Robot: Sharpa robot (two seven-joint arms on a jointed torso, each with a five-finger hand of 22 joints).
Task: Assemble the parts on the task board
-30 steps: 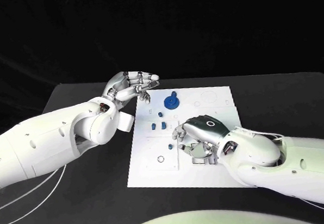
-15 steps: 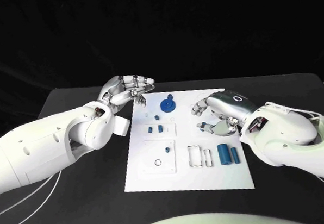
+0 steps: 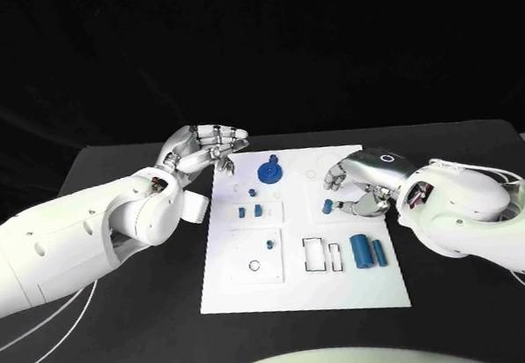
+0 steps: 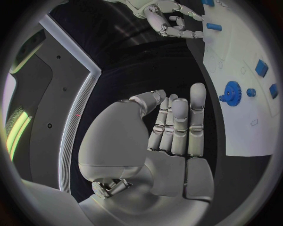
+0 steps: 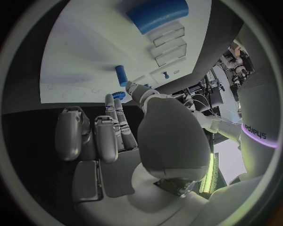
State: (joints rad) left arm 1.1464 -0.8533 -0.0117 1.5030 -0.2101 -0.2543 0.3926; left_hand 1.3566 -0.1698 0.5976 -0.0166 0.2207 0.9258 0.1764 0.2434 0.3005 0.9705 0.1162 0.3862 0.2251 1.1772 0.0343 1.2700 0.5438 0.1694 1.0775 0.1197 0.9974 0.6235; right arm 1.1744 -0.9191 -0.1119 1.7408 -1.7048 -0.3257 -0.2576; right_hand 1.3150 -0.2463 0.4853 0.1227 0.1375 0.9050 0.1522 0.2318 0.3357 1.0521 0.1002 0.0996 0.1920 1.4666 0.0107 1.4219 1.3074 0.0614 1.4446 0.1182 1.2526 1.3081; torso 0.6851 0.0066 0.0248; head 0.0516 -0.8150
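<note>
Since a second ago my right hand [image 3: 363,181] has left the near end of the board [image 3: 257,293] and now sits over its right middle, fingers [image 5: 112,125] curled downward. A small blue peg [image 3: 326,206] stands just at their tips; I have not pinched it yet. Two blue cylinders [image 3: 370,250] now lie uncovered on the board, side by side, nearer my body than that hand.

My left hand [image 3: 205,146] has hardly moved. It hangs over the black tabletop [image 3: 121,167] just off the board's far left corner, fingers [image 4: 177,125] curled in together with nothing in them.

Between my two hands, nearer the left, a blue gear [image 3: 269,173] sits on the board. Four small blue pieces [image 3: 249,210] lie scattered toward me from the gear. Beyond them, nearer me, are rectangular recesses [image 3: 322,254] beside the cylinders.
</note>
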